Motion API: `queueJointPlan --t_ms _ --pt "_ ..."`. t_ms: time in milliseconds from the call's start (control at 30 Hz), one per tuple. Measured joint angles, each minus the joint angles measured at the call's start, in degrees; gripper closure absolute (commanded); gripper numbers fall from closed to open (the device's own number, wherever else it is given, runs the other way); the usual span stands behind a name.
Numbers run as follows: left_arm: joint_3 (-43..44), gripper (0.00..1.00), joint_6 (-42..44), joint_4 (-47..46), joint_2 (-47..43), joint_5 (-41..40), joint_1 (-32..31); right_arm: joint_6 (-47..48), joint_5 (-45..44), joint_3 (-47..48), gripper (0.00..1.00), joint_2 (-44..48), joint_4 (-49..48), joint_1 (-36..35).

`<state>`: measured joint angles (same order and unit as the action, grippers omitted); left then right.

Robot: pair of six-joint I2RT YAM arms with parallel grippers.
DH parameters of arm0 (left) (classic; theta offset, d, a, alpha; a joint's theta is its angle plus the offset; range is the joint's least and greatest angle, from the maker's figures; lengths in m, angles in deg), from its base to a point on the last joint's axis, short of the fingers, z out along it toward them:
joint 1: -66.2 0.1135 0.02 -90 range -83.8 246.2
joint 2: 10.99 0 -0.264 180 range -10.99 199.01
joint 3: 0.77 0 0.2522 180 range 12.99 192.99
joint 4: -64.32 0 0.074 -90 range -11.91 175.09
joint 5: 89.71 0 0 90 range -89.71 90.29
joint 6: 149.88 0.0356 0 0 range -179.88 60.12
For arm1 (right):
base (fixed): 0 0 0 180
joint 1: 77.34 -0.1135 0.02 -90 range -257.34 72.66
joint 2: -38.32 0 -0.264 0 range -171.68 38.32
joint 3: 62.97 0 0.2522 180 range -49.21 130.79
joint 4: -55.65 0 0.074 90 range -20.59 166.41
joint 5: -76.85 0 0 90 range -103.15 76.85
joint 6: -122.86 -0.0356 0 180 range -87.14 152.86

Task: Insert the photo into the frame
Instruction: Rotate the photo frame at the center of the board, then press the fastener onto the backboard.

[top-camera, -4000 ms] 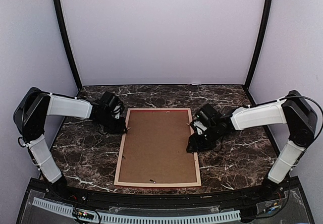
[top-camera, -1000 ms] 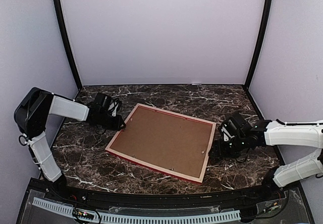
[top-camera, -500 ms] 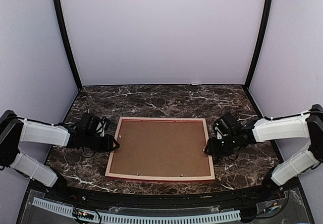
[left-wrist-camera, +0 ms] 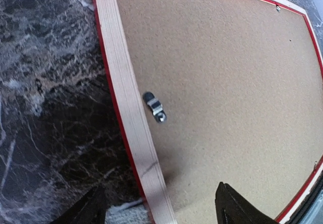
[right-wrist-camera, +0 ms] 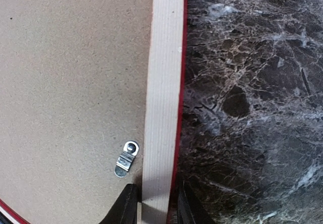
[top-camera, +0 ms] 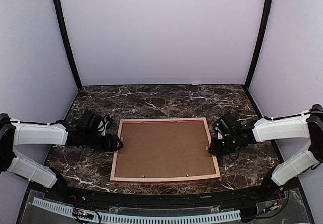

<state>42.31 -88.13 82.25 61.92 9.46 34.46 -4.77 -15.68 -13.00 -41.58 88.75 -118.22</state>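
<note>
The frame [top-camera: 166, 177] lies back side up on the marble table, its pale wood rails edged in red. A brown backing board [top-camera: 164, 148] fills it. The photo is hidden. My left gripper [top-camera: 117, 144] stands open at the left rail [left-wrist-camera: 121, 82], one finger over the table and the other over the board, in the left wrist view [left-wrist-camera: 159, 199]. My right gripper [top-camera: 211, 148] is shut on the right rail [right-wrist-camera: 164, 82], a finger pressed against each side of it, in the right wrist view [right-wrist-camera: 156, 199].
Small metal turn clips [left-wrist-camera: 154, 107] [right-wrist-camera: 125, 158] sit on the backing board beside each rail. Dark marble tabletop [top-camera: 161, 100] stretches behind the frame up to the lilac back wall. The black front ledge [top-camera: 151, 199] runs close to the frame's near rail.
The frame has turned to lie square and slid slightly right. My left gripper has opened off the left rail. My right gripper has closed onto the right rail.
</note>
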Motion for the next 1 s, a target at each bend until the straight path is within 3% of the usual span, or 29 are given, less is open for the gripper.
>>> queueJointPlan --t_ms 233,467,1000 --pt "11.45 0.23 6.34 5.07 9.68 -5.49 0.0 1.68 -1.57 0.5 0.78 0.42 2.05 0.0" --pt "19.41 0.32 10.36 8.48 18.69 -6.88 0.0 3.1 -1.84 0.68 0.79 0.42 2.51 0.33" --pt "23.26 0.6 11.61 10.97 23.52 -6.88 0.09 4.42 -1.33 0.79 0.79 0.28 2.6 1.2"
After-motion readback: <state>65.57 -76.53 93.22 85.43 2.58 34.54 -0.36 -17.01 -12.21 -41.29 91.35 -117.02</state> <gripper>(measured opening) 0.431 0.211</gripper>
